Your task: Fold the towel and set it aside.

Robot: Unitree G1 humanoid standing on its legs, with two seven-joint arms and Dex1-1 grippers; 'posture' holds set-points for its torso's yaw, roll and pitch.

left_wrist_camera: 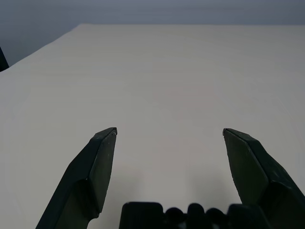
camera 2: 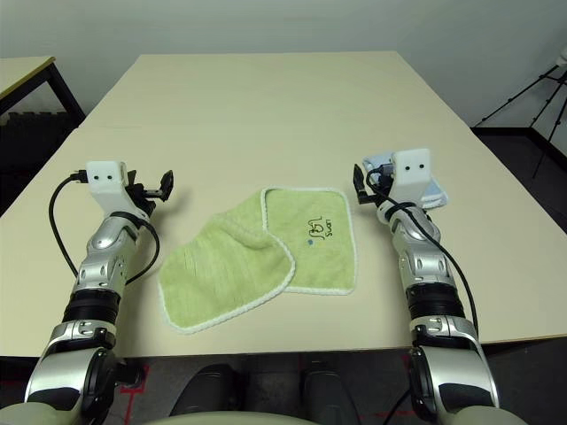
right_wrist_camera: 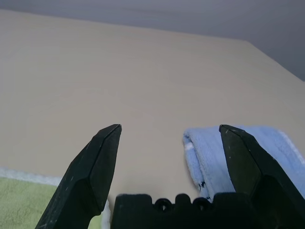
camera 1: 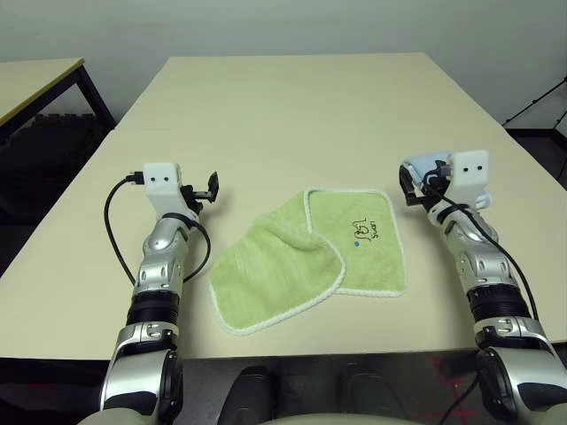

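Where right gripper (camera 2: 365, 188) hovers, blue cloth (camera 2: 432, 190)

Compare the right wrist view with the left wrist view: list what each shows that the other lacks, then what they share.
Right wrist view alone: a folded light blue cloth lying ahead of the right gripper, and a corner of the green towel with its white edging.
Left wrist view alone: nothing extra; just bare tabletop ahead of the left gripper.
Both: the beige table, with black jaws standing wide open and holding nothing.
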